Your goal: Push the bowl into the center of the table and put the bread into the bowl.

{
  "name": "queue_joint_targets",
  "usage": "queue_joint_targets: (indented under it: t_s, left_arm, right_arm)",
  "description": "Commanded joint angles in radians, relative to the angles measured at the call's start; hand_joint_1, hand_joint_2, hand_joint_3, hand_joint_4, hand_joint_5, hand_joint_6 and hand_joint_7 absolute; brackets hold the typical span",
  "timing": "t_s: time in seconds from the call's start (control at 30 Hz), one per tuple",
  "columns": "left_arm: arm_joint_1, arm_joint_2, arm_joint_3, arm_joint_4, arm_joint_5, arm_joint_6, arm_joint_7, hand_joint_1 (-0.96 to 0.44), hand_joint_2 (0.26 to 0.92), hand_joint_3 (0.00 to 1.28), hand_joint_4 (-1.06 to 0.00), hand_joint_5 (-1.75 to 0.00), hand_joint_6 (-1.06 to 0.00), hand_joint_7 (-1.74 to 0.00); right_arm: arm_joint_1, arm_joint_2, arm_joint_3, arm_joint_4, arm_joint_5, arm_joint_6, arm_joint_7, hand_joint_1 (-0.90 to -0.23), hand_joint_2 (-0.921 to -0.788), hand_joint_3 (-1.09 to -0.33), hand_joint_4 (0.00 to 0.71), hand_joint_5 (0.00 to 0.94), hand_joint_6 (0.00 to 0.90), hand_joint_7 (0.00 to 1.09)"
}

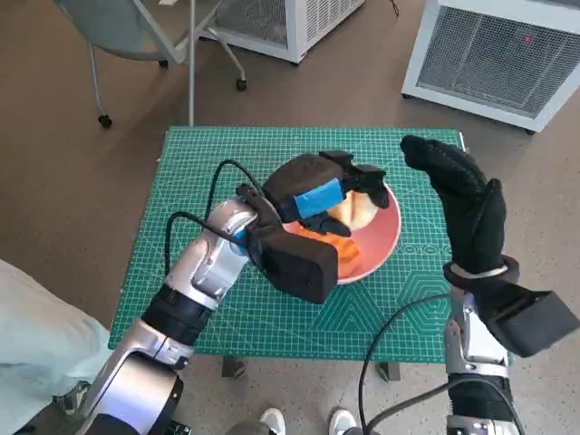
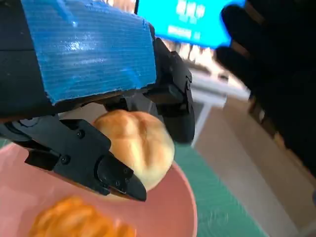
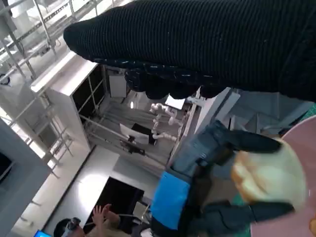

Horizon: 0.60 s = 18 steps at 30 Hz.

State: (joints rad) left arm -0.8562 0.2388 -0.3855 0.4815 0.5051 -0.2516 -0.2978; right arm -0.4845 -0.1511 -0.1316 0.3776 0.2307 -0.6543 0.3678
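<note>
A robot's left hand holds a bread roll over a pink bowl on a green desk.

The bowl sits right of the middle of the desk, which is covered by a green cutting mat. The left hand's fingers grip the bread, a round pale golden roll, from both sides, above the bowl's inside. The roll hangs over the bowl's floor without touching it. An orange item, blurred and hard to identify, lies in the bowl. The right hand, in a black glove, stands upright just right of the bowl, fingers spread and holding nothing, apart from the rim. A chair and white cabinets stand on the floor beyond the desk.
</note>
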Motion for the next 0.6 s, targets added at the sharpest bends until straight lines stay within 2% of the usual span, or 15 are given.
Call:
queue_joint_targets:
  t_s: [0.03,0.27,0.43,0.6]
  left_arm:
    - [0.015,0.032,0.013,-0.045,-0.025,0.023,-0.059,-0.30,0.910,0.01,-0.21,-0.03,-0.32,-0.09]
    - [0.032,0.051,0.051,-0.066,-0.096,0.047,-0.128,-0.37,0.904,0.00,-0.04,0.00,-0.19,-0.01]
    - [0.052,0.059,0.103,-0.076,-0.186,0.036,-0.164,-0.40,0.897,0.00,0.00,0.00,-0.12,0.00]
    - [0.075,0.072,0.165,-0.110,-0.293,0.034,-0.215,-0.41,0.894,0.00,0.00,0.00,-0.11,0.00]
  right_arm:
    - [0.025,0.000,-0.003,-0.001,-0.010,0.013,-0.015,-0.711,-0.921,-0.783,0.168,0.002,-0.001,0.48]
    - [0.022,0.001,0.000,0.000,-0.014,0.010,-0.022,-0.713,-0.921,-0.780,0.170,0.003,-0.001,0.49]
    - [0.016,0.003,0.001,0.006,-0.012,0.011,-0.022,-0.712,-0.921,-0.779,0.170,0.003,-0.001,0.49]
    - [0.013,0.003,0.003,0.004,-0.010,0.014,-0.019,-0.707,-0.921,-0.779,0.171,0.003,-0.001,0.49]
